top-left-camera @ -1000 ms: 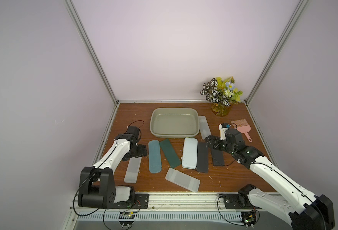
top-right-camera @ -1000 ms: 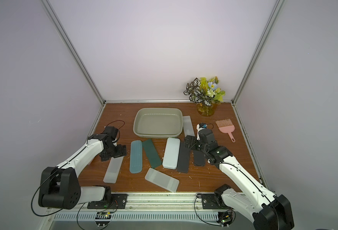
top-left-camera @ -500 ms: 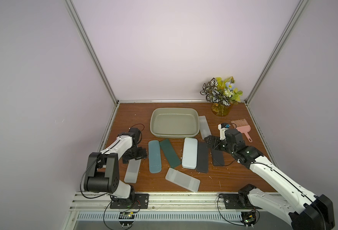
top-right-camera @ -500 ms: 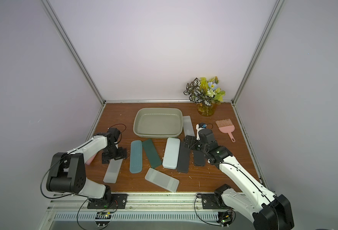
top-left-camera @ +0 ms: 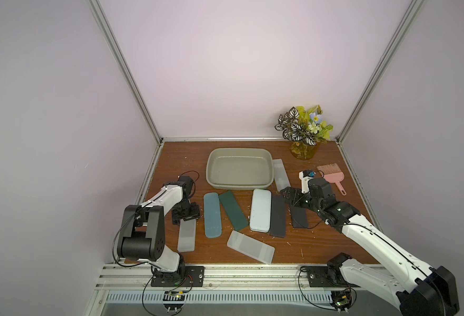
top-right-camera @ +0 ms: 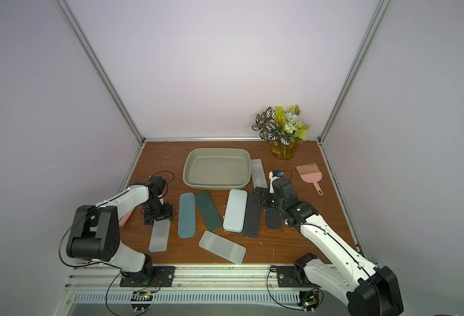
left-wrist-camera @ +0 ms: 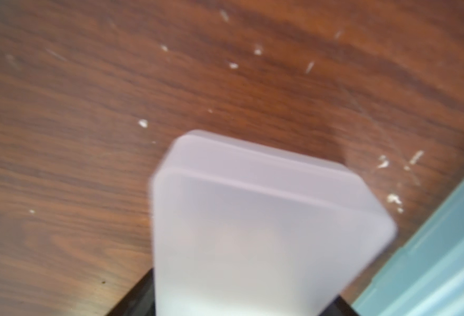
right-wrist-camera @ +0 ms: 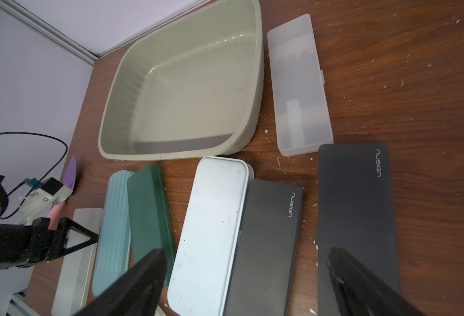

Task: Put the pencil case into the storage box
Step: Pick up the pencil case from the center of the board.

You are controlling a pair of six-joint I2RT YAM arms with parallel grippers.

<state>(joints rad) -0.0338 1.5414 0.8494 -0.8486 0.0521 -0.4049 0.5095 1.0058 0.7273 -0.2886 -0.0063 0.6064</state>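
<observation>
We saw the left pincer [top-left-camera: 185, 216] set low over the far end of a frosted pencil case [top-left-camera: 186, 237] at the left of the counter [top-left-camera: 334, 246]. In the left wrist view its dark fingers [left-wrist-camera: 137, 301] flanked the case [left-wrist-camera: 266, 232] on both sides, but we could not tell whether they pressed it or only straddled it. The case lay flat on the wood, running near to far, just left of a light-blue ribbed case [top-left-camera: 212, 214].

The right pincer [top-left-camera: 291, 195] hung right of centre over the far ends of two black cases [top-left-camera: 277, 216], its jaws spread wide with nothing between them. The right wrist view showed its fingers [right-wrist-camera: 143, 281] well apart above those cases.

Between the two arms, a dark green case [top-left-camera: 233, 210] lay slanted beside the blue one. A pale white case [top-left-camera: 260, 210] lay touching the left black case. Another frosted case [top-left-camera: 250, 246] lay crosswise nearer the front edge.

The storage box [top-left-camera: 210, 172] stood at the far middle of the counter, visible in both top views [top-right-camera: 217, 149]. A further clear case [top-left-camera: 280, 175] lay along its right side. The frosted pencil case lay outside the box, to its near left. A pink brush [top-left-camera: 330, 175] and a vase of flowers [top-left-camera: 304, 131] occupied the far right corner.
</observation>
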